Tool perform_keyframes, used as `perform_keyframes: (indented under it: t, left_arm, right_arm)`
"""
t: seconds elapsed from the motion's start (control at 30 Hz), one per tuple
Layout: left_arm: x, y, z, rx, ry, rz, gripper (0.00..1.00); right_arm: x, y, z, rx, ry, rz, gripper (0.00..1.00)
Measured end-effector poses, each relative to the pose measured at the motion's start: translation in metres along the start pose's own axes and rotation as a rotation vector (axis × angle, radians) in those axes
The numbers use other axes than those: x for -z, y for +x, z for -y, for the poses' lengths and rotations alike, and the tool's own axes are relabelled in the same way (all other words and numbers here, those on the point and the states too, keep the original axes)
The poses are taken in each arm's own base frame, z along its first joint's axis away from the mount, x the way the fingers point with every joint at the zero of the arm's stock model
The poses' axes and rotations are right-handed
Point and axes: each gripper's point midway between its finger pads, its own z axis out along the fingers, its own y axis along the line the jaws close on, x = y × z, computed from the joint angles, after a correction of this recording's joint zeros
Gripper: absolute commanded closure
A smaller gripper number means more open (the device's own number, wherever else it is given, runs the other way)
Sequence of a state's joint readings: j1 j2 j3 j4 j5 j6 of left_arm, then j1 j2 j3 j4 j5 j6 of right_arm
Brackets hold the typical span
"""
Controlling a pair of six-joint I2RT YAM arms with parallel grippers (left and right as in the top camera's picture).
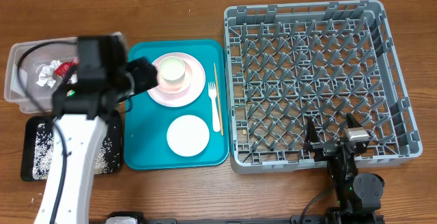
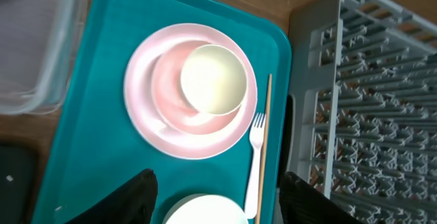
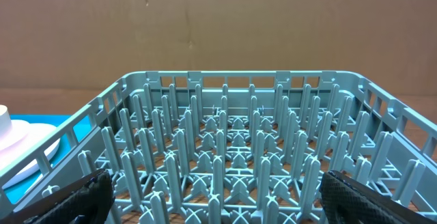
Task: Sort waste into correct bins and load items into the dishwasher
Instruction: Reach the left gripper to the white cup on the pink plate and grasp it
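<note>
Left gripper (image 2: 218,205) with both fingers (image 2: 136,198) spread apart and pinching nothing, hanging over the teal tray (image 2: 89,115), near the left rim of the pale pink plate. On the same tray, the pale pink plate (image 2: 147,108) with the small white bowl (image 2: 213,78) standing on it, toward the tray's far end. Beside the plate, the white fork (image 2: 253,169) and the thin wooden chopstick (image 2: 267,128), lying side by side along the tray edge, close to the grey dish rack (image 2: 369,80). On the other side of the teal tray, the clear tub (image 1: 15,94) holding crumpled white napkins (image 1: 46,74) and a red wrapper (image 1: 67,65); just beside it the black tray (image 1: 27,169) with white rice (image 1: 42,149) scattered on it. Right gripper (image 1: 332,132) also spread wide and empty, at the near edge of the rack, well apart from the dishes on the teal tray.
</note>
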State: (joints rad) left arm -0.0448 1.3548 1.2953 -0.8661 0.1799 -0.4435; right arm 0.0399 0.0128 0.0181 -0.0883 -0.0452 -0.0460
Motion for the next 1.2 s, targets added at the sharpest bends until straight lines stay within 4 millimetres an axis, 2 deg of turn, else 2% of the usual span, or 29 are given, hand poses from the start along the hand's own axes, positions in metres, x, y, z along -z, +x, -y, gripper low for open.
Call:
perform_keyframes:
  t: [0.17, 0.43, 0.6, 0.77, 0.93, 1.2]
  left_arm:
    - [-0.037, 0.0, 0.012, -0.046, -0.068, -0.045, 0.41]
    - [-0.097, -0.004, -0.007, -0.019, -0.174, -0.061, 0.43]
    - [-0.126, 0.007, -0.019, 0.011, -0.215, -0.114, 0.43]
    - [-0.141, 0.016, -0.026, 0.022, -0.239, -0.148, 0.44]
    - [-0.15, 0.022, -0.031, 0.037, -0.256, -0.172, 0.62]
    - [-0.152, 0.021, -0.031, 0.043, -0.253, -0.165, 0.81]
  right_arm:
    - [0.0, 0.0, 0.0, 0.0, 0.0, 0.0, 0.0]
    - [0.0, 0.0, 0.0, 0.0, 0.0, 0.0, 0.0]
    - [0.0, 0.0, 0.0, 0.0, 0.0, 0.0, 0.0]
    - [0.0, 0.0, 0.0, 0.0, 0.0, 0.0, 0.0]
    - [0.0, 0.0, 0.0, 0.0, 0.0, 0.0, 0.0]
    - [0.0, 0.0, 0.0, 0.0, 0.0, 0.0, 0.0]
